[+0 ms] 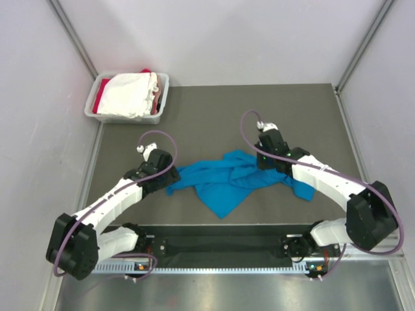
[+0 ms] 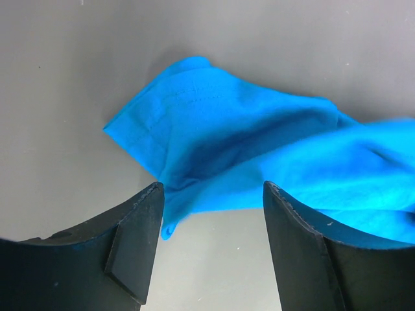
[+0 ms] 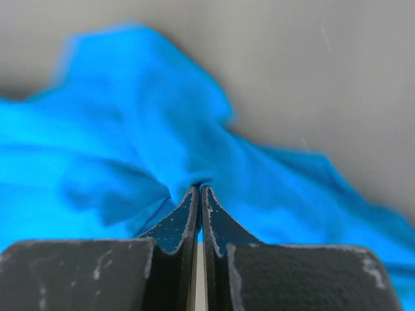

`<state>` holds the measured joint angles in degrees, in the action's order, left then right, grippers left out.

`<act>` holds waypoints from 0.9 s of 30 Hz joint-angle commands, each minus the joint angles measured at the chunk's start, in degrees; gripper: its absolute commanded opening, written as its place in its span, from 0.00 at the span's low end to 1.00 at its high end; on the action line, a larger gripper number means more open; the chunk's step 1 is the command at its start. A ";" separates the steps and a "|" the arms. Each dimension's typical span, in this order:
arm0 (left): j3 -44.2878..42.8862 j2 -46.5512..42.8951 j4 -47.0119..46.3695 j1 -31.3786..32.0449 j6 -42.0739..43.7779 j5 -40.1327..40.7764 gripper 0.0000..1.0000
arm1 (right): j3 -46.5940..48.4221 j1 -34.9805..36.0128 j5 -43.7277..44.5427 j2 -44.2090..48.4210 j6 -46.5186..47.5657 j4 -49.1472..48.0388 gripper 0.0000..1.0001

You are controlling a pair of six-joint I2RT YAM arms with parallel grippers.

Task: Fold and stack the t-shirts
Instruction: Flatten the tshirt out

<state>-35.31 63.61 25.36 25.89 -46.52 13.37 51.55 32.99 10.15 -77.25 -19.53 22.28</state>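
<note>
Cloth first: blue t-shirt (image 1: 224, 184) crumpled at centre of table (image 1: 214, 116), stretched from 9 to 3 o'clock, one corner pointing toward 6. Left gripper (image 1: 166, 181) at shirt's 9 o'clock end, fingers (image 2: 139, 227) spread apart, nothing between them; from left wrist view, hemmed edge of blue cloth just beyond the tips, flat on grey surface. Right gripper (image 1: 264, 163) at shirt's 1 o'clock edge, fingers (image 3: 178, 223) pressed together, pinching a raised fold of blue cloth at the tips. Cannot tell how much cloth is caught. At table's 11 o'clock corner, pale tub (image 1: 162, 97) holding white t-shirt (image 1: 133, 94) on top, red t-shirt (image 1: 97, 103) showing at its 9 o'clock side. Well apart from both grippers.
</note>
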 commanded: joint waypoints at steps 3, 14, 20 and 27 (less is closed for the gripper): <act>-1.08 0.02 -1.29 -0.31 -0.23 2.00 0.67 | -10.05 -1.97 -2.31 7.71 -9.38 4.26 0.00; -1.78 0.98 -4.01 -1.02 1.43 1.66 0.67 | -16.12 17.63 -9.98 8.43 -10.87 5.66 0.00; -1.69 2.83 -3.83 -4.88 -0.41 -0.87 0.66 | -16.32 16.93 -5.94 13.09 -11.33 8.47 0.17; -1.34 2.13 -5.24 -4.88 -0.50 -1.68 0.66 | -1.56 8.00 -6.36 11.60 -4.21 12.96 0.54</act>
<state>-35.48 66.52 23.24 21.10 -46.81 12.60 40.88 47.00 3.60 -66.28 -28.16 34.57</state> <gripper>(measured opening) 0.665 0.513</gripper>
